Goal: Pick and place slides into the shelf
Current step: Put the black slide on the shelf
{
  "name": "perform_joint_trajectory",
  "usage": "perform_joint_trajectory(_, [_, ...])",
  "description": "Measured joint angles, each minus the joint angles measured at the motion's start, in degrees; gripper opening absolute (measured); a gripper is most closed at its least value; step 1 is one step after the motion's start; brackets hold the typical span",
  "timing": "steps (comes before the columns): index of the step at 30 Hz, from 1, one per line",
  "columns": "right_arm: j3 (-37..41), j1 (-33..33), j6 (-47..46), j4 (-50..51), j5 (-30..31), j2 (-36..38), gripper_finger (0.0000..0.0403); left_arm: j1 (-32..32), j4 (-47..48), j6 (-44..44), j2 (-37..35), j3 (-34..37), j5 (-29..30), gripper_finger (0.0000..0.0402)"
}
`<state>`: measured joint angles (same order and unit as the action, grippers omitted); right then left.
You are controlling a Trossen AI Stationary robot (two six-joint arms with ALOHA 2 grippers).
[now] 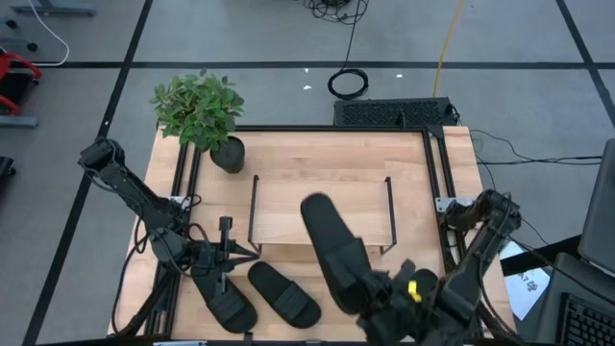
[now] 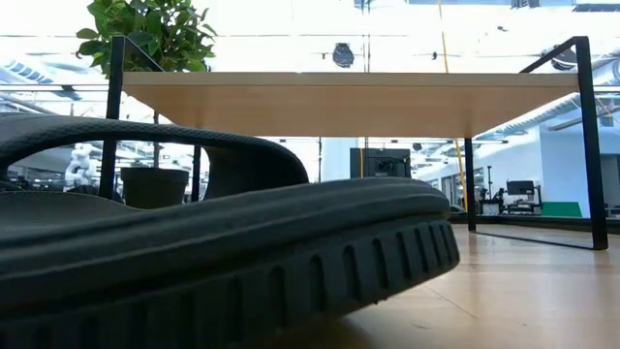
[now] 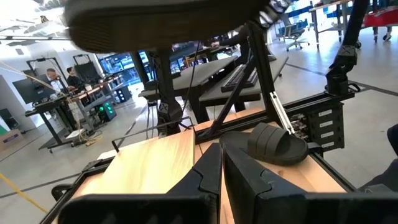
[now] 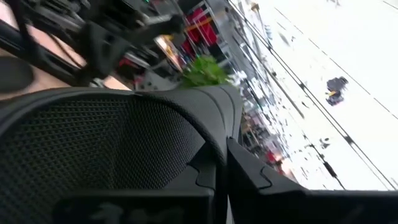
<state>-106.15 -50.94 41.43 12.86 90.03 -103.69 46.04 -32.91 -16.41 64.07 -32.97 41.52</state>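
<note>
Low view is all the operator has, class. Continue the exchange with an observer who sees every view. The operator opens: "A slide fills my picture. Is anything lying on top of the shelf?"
Observer: No, the shelf has a bare top board.
Operator: Is either arm carrying something?
Observer: The right gripper is shut on a slide, raised across the shelf's front edge.
Operator: And the left arm?
Observer: The left gripper is shut and empty, above two slides on the table.
</note>
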Motion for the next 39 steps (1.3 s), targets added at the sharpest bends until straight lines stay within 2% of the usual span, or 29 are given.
perform_joint_trajectory(10, [1.0, 7.6, -1.6, 8.4, 0.0, 5.1, 0.0008, 0.0, 0.2, -0.5, 0.0, 0.0, 0.0, 0.0021])
perform_joint_trajectory(20, [13.7, 14.4, -1.6, 8.4, 0.0, 7.1, 0.0008, 0.0, 0.4, -1.1, 0.0, 0.0, 0.0, 0.0021])
perform_joint_trajectory(25, [20.0, 15.4, 0.0, 8.9, -0.3, 9.6, 0.0008, 0.0, 0.4, -1.2, 0.0, 0.0, 0.0, 0.0021])
perform_joint_trajectory(33, [30.7, 16.0, -0.4, -4.3, -0.4, 15.6, 0.0008, 0.0, 0.4, -1.7, 0.0, 0.0, 0.1, 0.0021])
perform_joint_trajectory(39, [34.4, 15.3, -0.1, -5.0, 0.0, 17.0, 0.0007, 0.0, 0.3, -1.5, 0.0, 0.0, 0.1, 0.0021])
